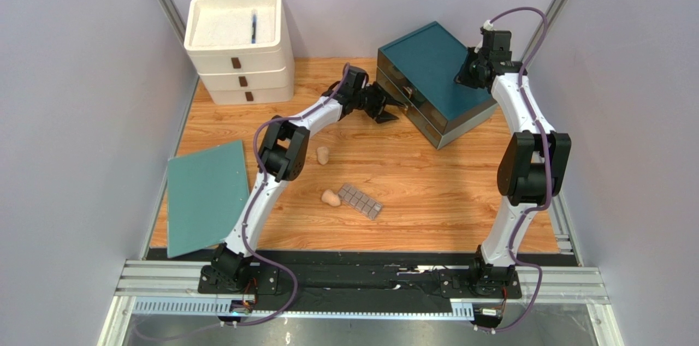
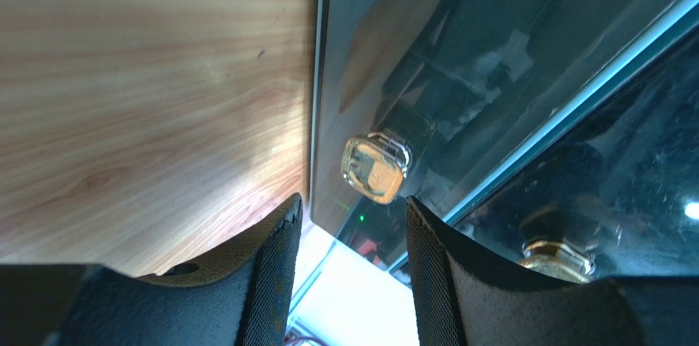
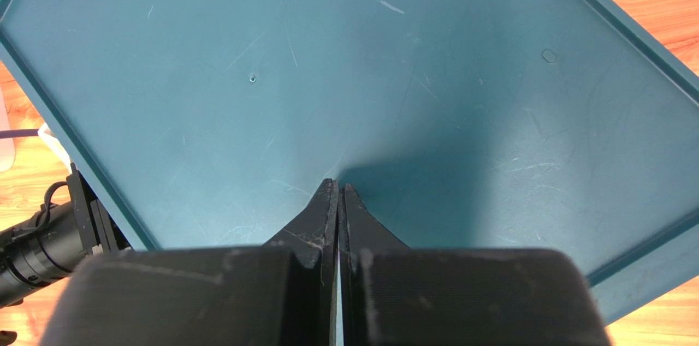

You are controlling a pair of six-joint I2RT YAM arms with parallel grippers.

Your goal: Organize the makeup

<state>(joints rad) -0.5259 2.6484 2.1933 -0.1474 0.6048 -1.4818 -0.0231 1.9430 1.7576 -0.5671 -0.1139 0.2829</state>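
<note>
Currently the makeup in view lies loose on the wooden table (image 1: 427, 190). There is a beige egg-shaped sponge (image 1: 323, 154), then a second beige sponge (image 1: 331, 197) just beside the far-left end of a grey-brown gridded palette (image 1: 361, 200), whose long axis runs diagonally. A blue pen-like item lies on top of the white drawer unit. The three on the table sit nearer the left arm, behind its wrist.

The left gripper (image 2: 353, 215) is partly open and empty, pointed at the dark teal two-drawer box (image 1: 439, 76). The lower square metal knob (image 2: 376, 167) lies straight ahead, just beyond the fingertips and roughly centred on the gap. The likely next move is to close on that knob and pull.

The right gripper (image 3: 338, 190) is fully closed and holds nothing, its tips on the box's flat top, apparently bracing it. No legible writing anywhere.
</note>
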